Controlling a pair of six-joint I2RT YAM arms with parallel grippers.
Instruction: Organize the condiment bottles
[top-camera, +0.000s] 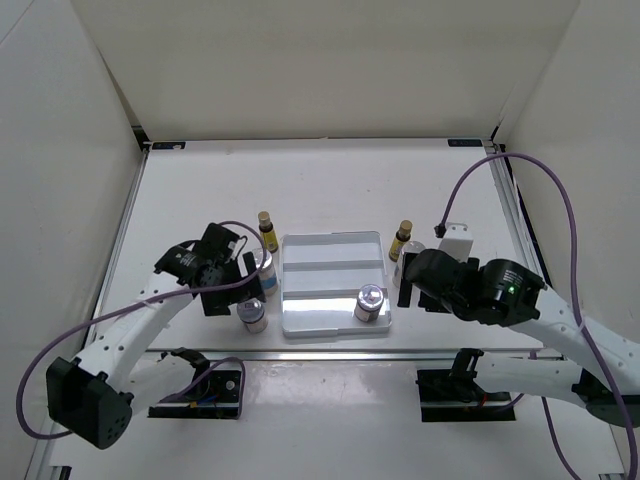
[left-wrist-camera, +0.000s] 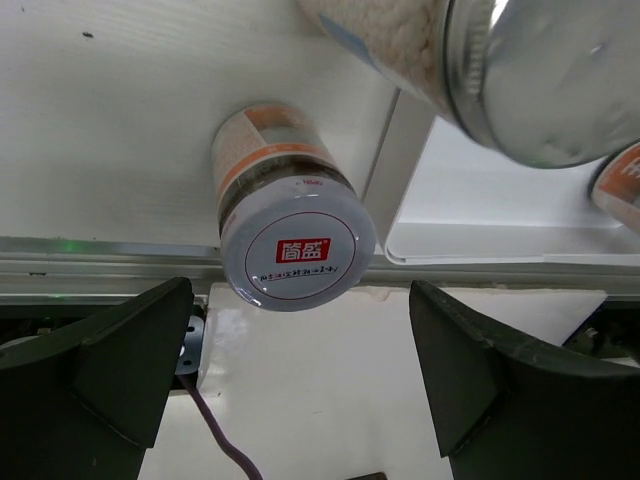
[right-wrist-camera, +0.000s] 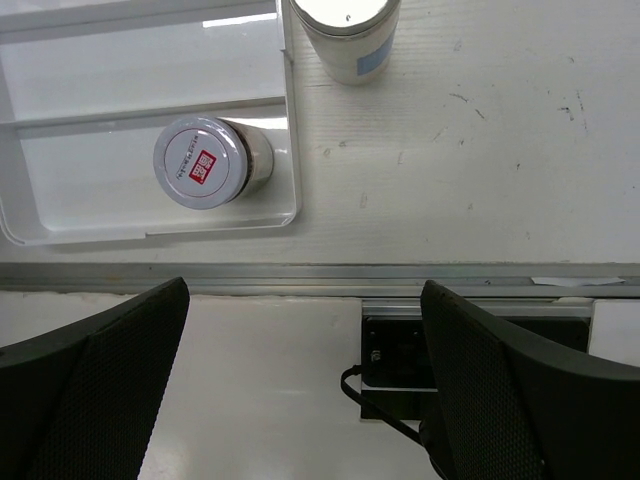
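Observation:
A white tray (top-camera: 330, 262) lies mid-table with one silver-capped white bottle (top-camera: 370, 303) upright in its near right corner; it also shows in the right wrist view (right-wrist-camera: 205, 162). Left of the tray stand a dark-brown bottle (top-camera: 267, 230), a blue-labelled white bottle (top-camera: 266, 275) and a red-labelled white bottle (top-camera: 252, 315). My left gripper (top-camera: 232, 283) is open and empty just left of these; its view shows the red-labelled bottle (left-wrist-camera: 297, 250) ahead of the jaws. Right of the tray stand a second brown bottle (top-camera: 403, 238) and a white bottle (right-wrist-camera: 345, 30). My right gripper (top-camera: 420, 295) is open and empty.
The aluminium rail of the table's near edge (right-wrist-camera: 400, 275) runs under both grippers. The tray's near rim (left-wrist-camera: 480, 245) lies right of the red-labelled bottle. White walls enclose the table on the left, back and right. A purple cable (top-camera: 470, 185) arcs over the right side.

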